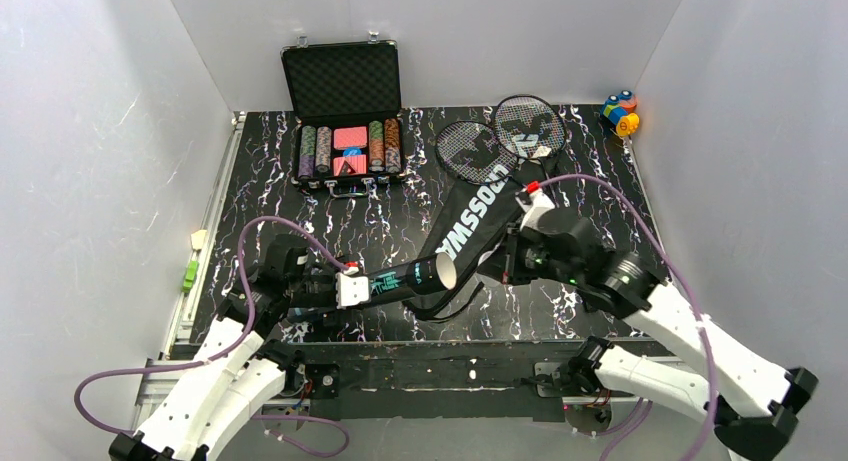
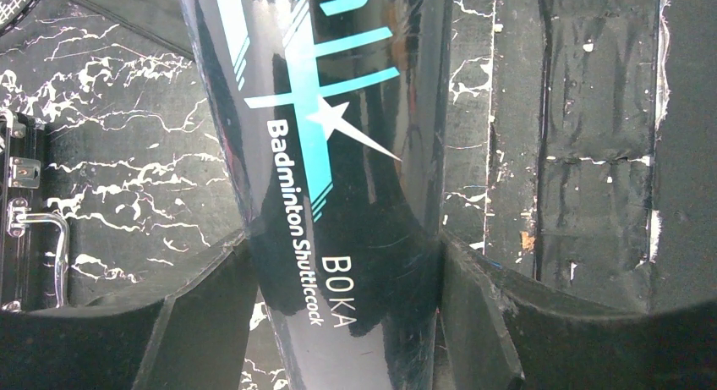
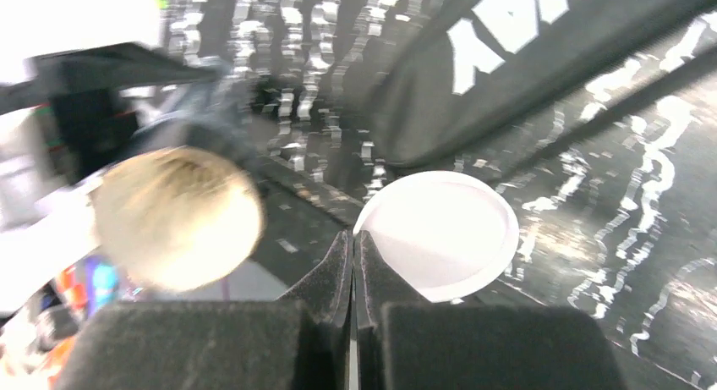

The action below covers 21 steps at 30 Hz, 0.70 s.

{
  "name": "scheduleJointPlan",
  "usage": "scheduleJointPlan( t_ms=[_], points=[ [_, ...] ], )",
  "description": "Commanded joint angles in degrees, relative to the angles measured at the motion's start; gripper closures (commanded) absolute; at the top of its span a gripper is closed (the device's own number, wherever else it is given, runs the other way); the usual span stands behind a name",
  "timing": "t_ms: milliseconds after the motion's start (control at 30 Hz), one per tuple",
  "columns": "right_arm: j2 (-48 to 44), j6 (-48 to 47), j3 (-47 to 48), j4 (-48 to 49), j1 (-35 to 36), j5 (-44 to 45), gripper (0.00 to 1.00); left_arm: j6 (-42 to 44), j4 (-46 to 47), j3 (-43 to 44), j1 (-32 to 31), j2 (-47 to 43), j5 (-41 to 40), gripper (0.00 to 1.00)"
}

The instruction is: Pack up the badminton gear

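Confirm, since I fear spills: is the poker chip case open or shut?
Open: the poker chip case has its lid raised, chips showing.

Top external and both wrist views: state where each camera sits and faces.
Top external: above and behind, facing down at the table; left arm and right arm show.
Left wrist: on the left arm, facing the tube between its fingers.
Right wrist: on the right arm, facing a white disc and the bag past shut fingers.
Shared: tube in top and left wrist; bag in top and right wrist.
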Motion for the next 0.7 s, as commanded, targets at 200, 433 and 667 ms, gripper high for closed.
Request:
scheduleJointPlan(
  t_ms=[200,433,667],
  points=[
    [-4.74,-2.05,2.70,10.76,0.27,-17.62,0.99,0.26,2.83,1.38,-0.23,0.32,2.43,1.00],
    [-5.08,0.32,-0.30,21.53,0.43,-21.66,0.99,-0.13,2.85,1.34,-0.23,0.13,2.17,1.00],
    [-3.10,1.38,-0.93,25.06,0.77,-24.17,0.99,-0.20,3.27,1.16,-0.23,0.34,2.33,1.00]
  ],
)
